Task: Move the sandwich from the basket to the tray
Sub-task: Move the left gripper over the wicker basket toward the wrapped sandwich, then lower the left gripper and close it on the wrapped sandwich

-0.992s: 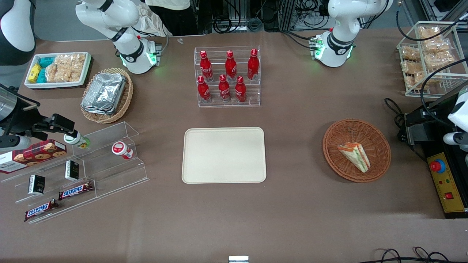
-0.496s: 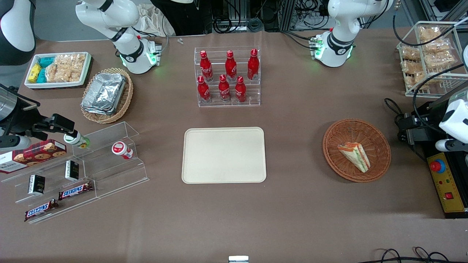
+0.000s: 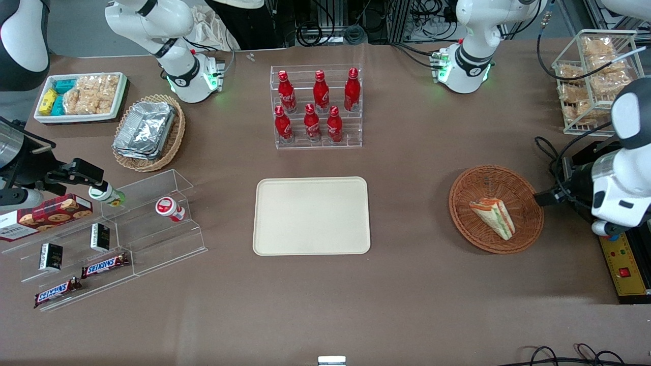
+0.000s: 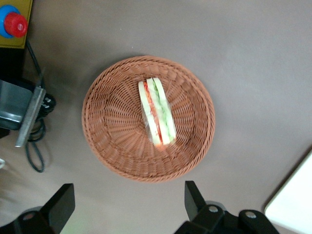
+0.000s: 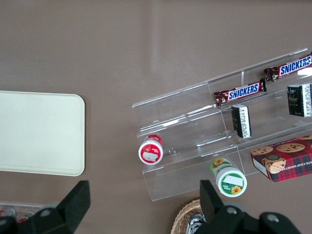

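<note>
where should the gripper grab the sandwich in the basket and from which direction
Come straight down from above: the sandwich lies on its side in the shallow basket, whose rim blocks a sideways approach. Close across the two bread faces near the wedge's middle. The gripper is open, beside the basket, holding nothing.

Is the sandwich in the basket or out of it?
In. The sandwich lies in the basket; the open gripper is apart from it, and the tray holds nothing.
</note>
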`<state>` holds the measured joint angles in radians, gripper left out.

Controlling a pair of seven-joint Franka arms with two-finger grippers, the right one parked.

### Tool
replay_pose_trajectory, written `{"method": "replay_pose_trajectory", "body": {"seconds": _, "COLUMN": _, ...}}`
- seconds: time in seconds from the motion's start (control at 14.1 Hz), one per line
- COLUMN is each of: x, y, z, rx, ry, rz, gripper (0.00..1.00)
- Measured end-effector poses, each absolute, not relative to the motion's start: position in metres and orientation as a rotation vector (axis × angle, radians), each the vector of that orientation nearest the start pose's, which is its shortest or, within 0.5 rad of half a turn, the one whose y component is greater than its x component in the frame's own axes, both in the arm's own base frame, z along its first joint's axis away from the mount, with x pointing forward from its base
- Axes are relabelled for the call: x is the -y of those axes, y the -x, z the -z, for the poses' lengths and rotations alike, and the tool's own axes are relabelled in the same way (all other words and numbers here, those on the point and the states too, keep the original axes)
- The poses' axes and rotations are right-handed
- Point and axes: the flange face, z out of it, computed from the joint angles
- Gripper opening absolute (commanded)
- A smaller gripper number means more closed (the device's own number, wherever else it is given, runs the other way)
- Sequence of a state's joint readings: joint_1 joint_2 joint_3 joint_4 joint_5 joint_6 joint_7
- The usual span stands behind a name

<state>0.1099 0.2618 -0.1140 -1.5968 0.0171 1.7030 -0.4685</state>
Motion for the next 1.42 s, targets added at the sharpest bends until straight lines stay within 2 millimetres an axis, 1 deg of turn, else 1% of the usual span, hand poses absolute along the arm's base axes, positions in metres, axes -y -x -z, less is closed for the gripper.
{"method": "replay_pose_trajectory", "body": {"seconds": 0.21, "x": -0.004, "y": -0.619, "z": -0.424, "rx": 0.868, "ry": 2.976, "rz": -0.230, "gripper": 1.00}}
{"method": "replay_pose_trajectory", "body": {"seconds": 0.35, "x": -0.005, "y": -0.615, "z": -0.392, "rx": 0.952, "ry": 2.944, "rz": -0.190, "gripper": 1.00}}
{"method": "replay_pose_trajectory", "body": {"seconds": 0.5, "x": -0.003, "y": -0.612, "z": -0.365, "rx": 1.075, "ry": 2.904, "rz": -0.161, "gripper": 1.00}}
{"method": "replay_pose_trajectory", "body": {"seconds": 0.64, "x": 0.002, "y": -0.611, "z": -0.343, "rx": 1.114, "ry": 2.887, "rz": -0.179, "gripper": 1.00}}
{"method": "replay_pose_trajectory", "body": {"seconds": 0.78, "x": 0.008, "y": -0.613, "z": -0.328, "rx": 1.117, "ry": 2.885, "rz": -0.196, "gripper": 1.00}}
{"method": "replay_pose_trajectory", "body": {"seconds": 0.92, "x": 0.010, "y": -0.614, "z": -0.319, "rx": 1.110, "ry": 2.886, "rz": -0.203, "gripper": 1.00}}
{"method": "replay_pose_trajectory", "body": {"seconds": 1.06, "x": 0.013, "y": -0.612, "z": -0.307, "rx": 1.045, "ry": 2.866, "rz": -0.206, "gripper": 1.00}}
{"method": "replay_pose_trajectory", "body": {"seconds": 1.2, "x": 0.019, "y": -0.606, "z": -0.292, "rx": 0.989, "ry": 2.848, "rz": -0.221, "gripper": 1.00}}
{"method": "replay_pose_trajectory", "body": {"seconds": 1.42, "x": 0.020, "y": -0.602, "z": -0.283, "rx": 0.979, "ry": 2.842, "rz": -0.238, "gripper": 1.00}}
